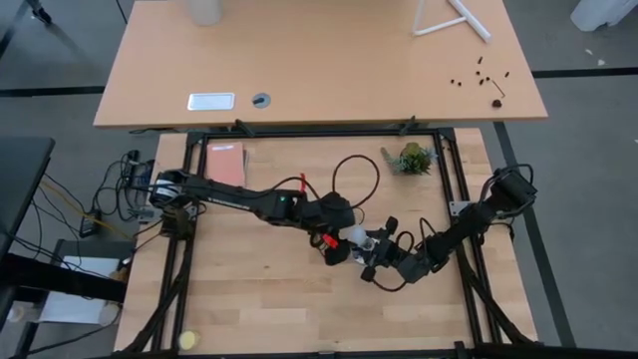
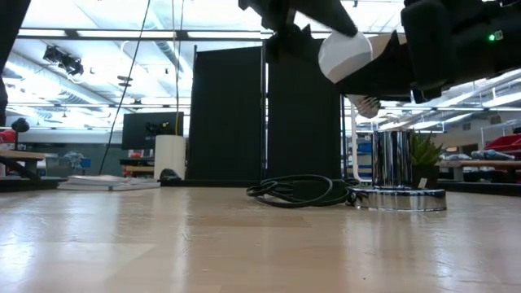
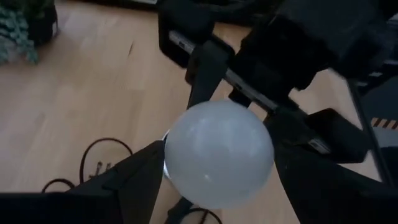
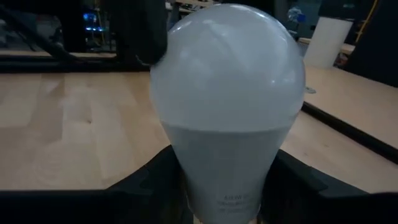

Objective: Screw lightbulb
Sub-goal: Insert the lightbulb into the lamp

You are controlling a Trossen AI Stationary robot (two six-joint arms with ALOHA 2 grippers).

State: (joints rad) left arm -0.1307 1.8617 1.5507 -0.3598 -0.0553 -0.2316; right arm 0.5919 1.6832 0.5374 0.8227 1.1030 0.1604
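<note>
Gripping the lightbulb (image 4: 227,106) near the table's middle, the right gripper (image 1: 384,249) apparently passes it to the open left gripper (image 1: 337,242), socket (image 2: 396,195) unfilled.

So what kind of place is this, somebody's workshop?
More likely a robotics lab or open office: ceiling strip lights, dark partition screens, and a desk beside the wooden table.

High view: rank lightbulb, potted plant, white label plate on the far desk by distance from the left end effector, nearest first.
From the left end effector:
1. Lightbulb, right at it, table middle.
2. Potted plant, toward the back right of the table.
3. White label plate, on the far desk, back left.
</note>
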